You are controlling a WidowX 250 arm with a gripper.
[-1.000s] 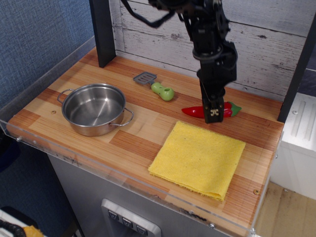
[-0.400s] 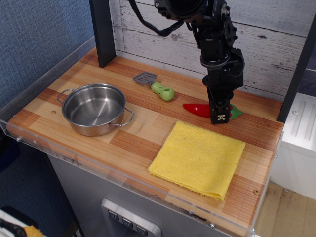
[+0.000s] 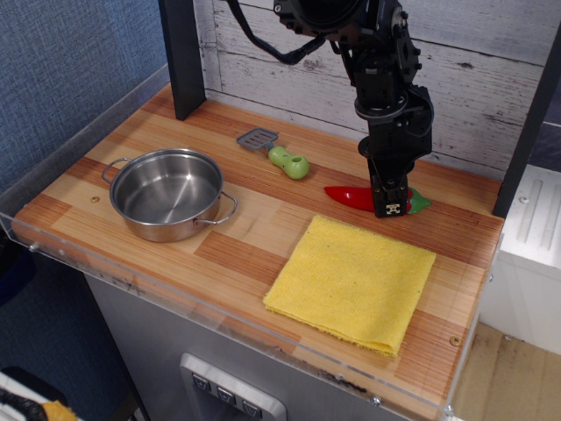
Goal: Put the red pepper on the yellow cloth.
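Observation:
The red pepper point(image 3: 351, 196) lies on the wooden table just behind the far edge of the yellow cloth point(image 3: 351, 281), red tip to the left and green stem cap to the right. The gripper point(image 3: 392, 208) points straight down onto the pepper's right part and hides its middle. I see the fingers edge-on, one behind the other, so the gap between them is hidden. The cloth lies flat at the front right with nothing on it.
A steel pot point(image 3: 166, 193) stands at the left. A green-handled grey spatula point(image 3: 276, 152) lies behind it near the back wall. A black post point(image 3: 181, 57) rises at the back left. A clear acrylic rim point(image 3: 219, 320) runs along the table's front edge.
The gripper has shifted a little right and settled lower over the pepper. The pepper has turned slightly, its red tip swinging toward the back wall. Almost nothing differs in the last half second.

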